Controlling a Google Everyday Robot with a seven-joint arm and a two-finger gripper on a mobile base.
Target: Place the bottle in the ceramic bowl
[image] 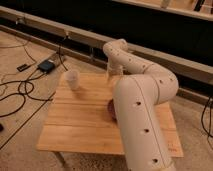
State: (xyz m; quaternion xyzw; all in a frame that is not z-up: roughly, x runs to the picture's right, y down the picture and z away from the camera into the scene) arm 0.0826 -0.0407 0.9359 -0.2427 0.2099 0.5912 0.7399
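The ceramic bowl (110,107) is dark maroon and sits on the wooden table (75,125) near its middle. My big white arm hides most of it. The arm rises from the lower right, bends at the back, and points down towards the table's far edge. My gripper (111,75) is at that far end, low over the back of the table, behind the bowl and to the right of the cup. The bottle is out of view; I cannot tell whether the gripper holds it.
A translucent whitish cup (72,79) stands at the table's back left corner. Black cables (20,92) and a small dark box (46,65) lie on the floor to the left. A low rail and dark wall run behind the table.
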